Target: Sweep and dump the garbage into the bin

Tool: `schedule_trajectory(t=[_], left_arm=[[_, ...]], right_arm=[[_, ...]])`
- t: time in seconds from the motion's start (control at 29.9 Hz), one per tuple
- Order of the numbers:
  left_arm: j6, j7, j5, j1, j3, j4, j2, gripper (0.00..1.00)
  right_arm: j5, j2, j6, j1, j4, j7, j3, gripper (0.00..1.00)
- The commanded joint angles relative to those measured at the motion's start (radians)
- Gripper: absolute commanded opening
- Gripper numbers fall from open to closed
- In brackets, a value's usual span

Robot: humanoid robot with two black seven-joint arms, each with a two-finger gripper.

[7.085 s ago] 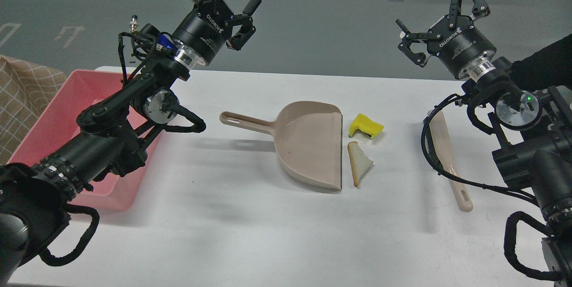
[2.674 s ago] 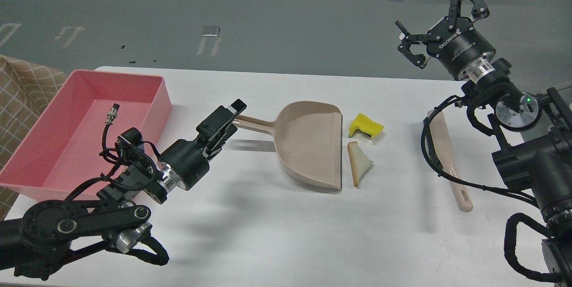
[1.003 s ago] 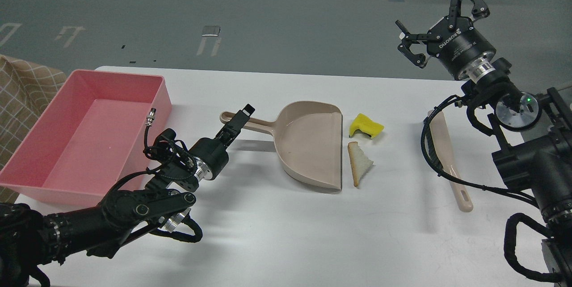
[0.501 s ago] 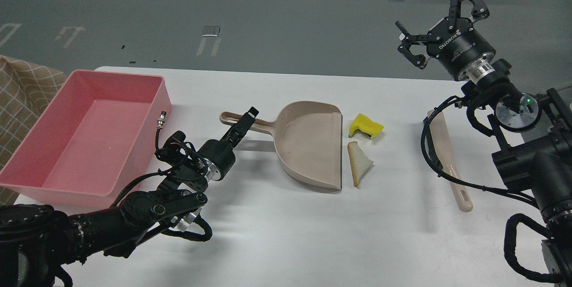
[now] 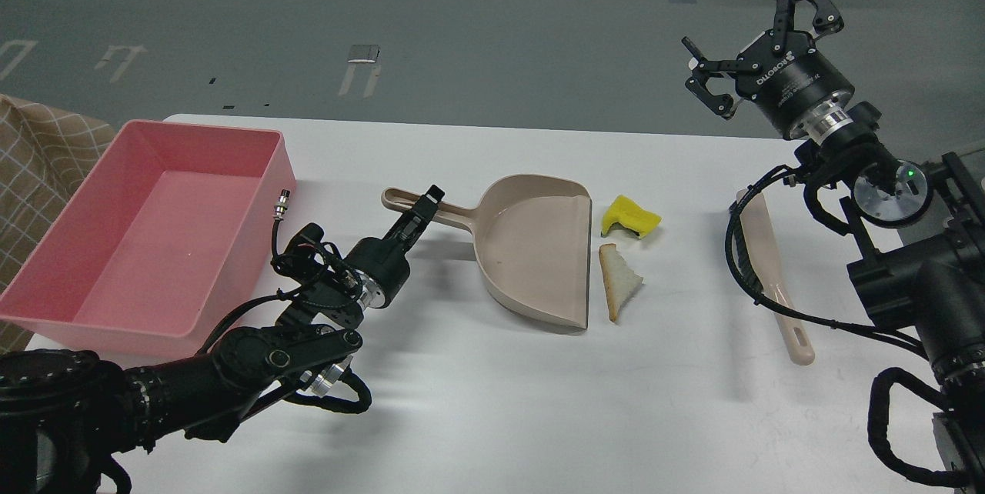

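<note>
So the left gripper point(image 5: 428, 201) is down low at the dustpan point(image 5: 531, 248), with its jaws right on the handle near the loop end, but they're seen edge-on and dark, so I honestly can't tell if they've clamped on it or are just straddling it. The right gripper point(image 5: 758, 21) hangs high off the desk point(image 5: 477, 402) with its jaws spread wide and nothing between them; the beige brush point(image 5: 773, 278) lies well below and to the near side of them, untouched. The garbage sits far out past the left jaws, at the pan's open lip: the bread slice point(image 5: 618, 278) is just beside the lip and the yellow chunk point(image 5: 629, 218) is close by at the far corner. The pink bin point(image 5: 281, 163) is on the opposite side of those jaws, back behind the wrist. The risks as I see them: a grip that far out on a thin handle could let the pan swivel or tip once the brush pushes against it, and the scraps would then slide past the lip instead of in. A nudge forward could also shove the bread away. And that dangling cable plug point(image 5: 283, 200) near the bin wall looks like it could snag on the dump swing.
</note>
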Motion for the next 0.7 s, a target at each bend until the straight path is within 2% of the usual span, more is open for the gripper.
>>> schedule_trajectory(t=[0.0, 0.37, 0.47, 0.67], left_arm=[[-0.001, 0.001, 0.000, -0.003, 0.000, -0.001, -0.001, 0.00], [-0.001, 0.001, 0.003, -0.026, 0.005, -0.001, 0.010, 0.00], [-0.001, 0.001, 0.003, -0.036, 0.006, -0.001, 0.013, 0.00], [-0.001, 0.001, 0.003, -0.039, 0.017, -0.001, 0.013, 0.00]], right_arm=[[0.000, 0.000, 0.000, 0.002, 0.001, 0.000, 0.000, 1.00], [-0.021, -0.012, 0.000, 0.005, 0.017, -0.005, -0.025, 1.00], [-0.041, -0.049, 0.000, 0.015, 0.019, -0.009, -0.078, 1.00], [-0.052, -0.181, 0.000, 0.084, 0.022, -0.011, -0.300, 1.00]])
